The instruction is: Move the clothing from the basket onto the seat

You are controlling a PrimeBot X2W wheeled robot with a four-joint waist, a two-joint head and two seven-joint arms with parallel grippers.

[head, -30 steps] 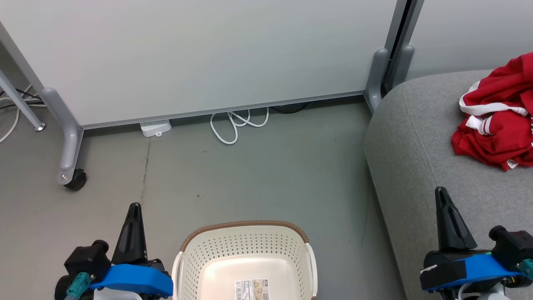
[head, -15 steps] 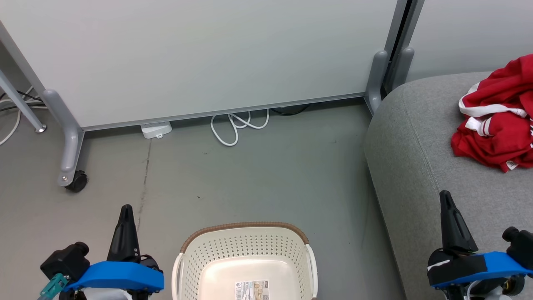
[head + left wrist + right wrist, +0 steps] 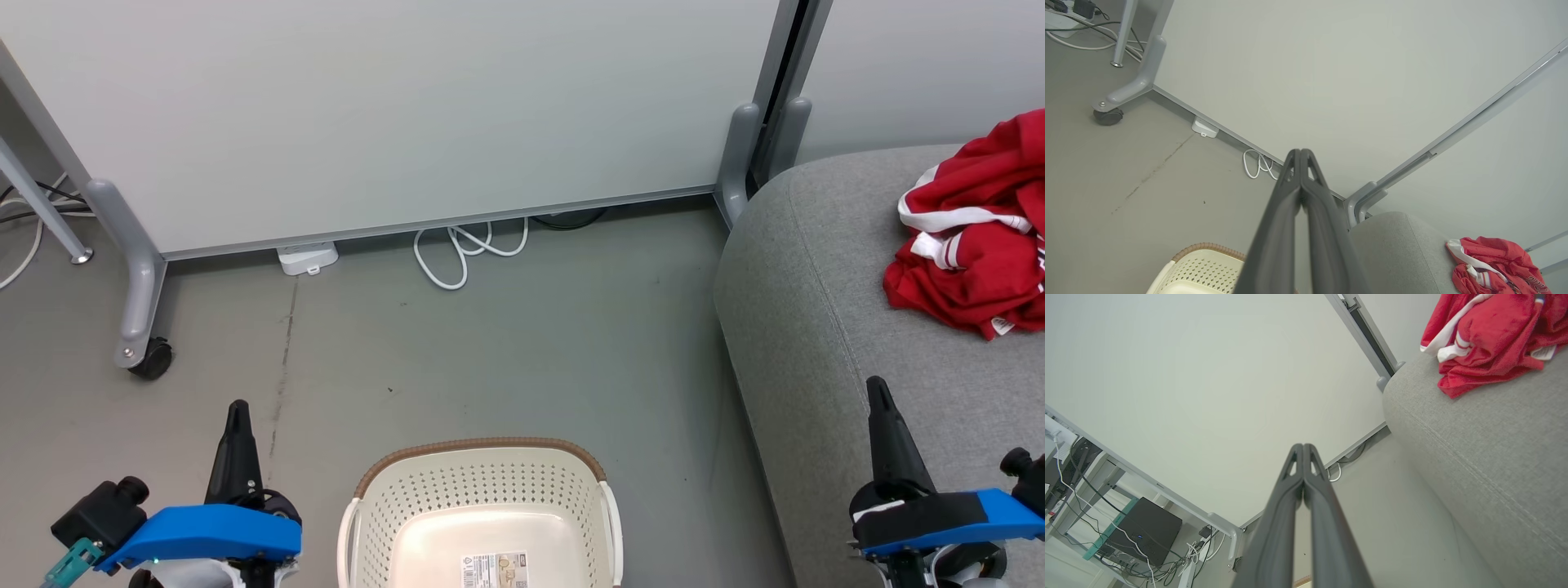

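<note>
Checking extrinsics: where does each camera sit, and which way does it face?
Head: on the robot's head, facing forward and down at the cream perforated plastic basket and the grey fabric sofa; shut left gripper and right gripper at the bottom corners.
Left wrist: looks along the left gripper at the white partition panel.
Right wrist: along the right gripper, rolled, sofa at right.
Shared: all show the red jersey clothing on the sofa.
</note>
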